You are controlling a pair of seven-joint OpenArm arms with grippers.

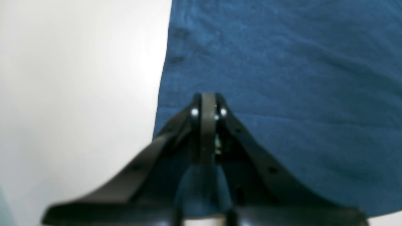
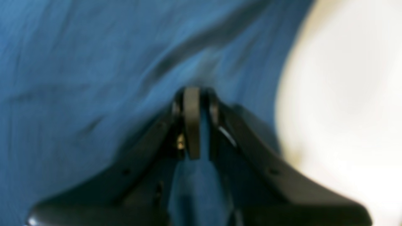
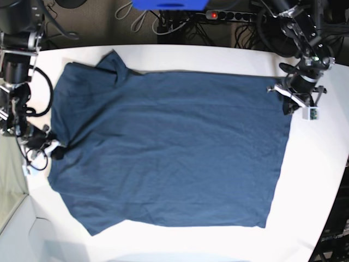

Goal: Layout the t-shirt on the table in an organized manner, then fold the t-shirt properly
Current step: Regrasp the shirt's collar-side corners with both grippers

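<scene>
The dark blue t-shirt [image 3: 169,147] lies spread flat on the white table [image 3: 316,180], collar end to the left, hem to the right. My right gripper [image 3: 57,152] sits at the collar-side edge. In the right wrist view it [image 2: 192,92] is shut on the t-shirt [image 2: 78,78], and a taut ridge of cloth runs away from its tip. My left gripper [image 3: 288,105] is at the far hem corner. In the left wrist view its jaws [image 1: 208,97] are pressed together over flat t-shirt cloth [image 1: 282,78], close to the cloth's side edge; no pinched cloth shows.
Bare table [image 1: 78,94] lies beside the hem edge, and more [image 2: 345,94] beyond the collar side. A power strip [image 3: 215,15], cables and a blue object [image 3: 169,4] sit behind the table's back edge. The tabletop curves off at the right and lower left.
</scene>
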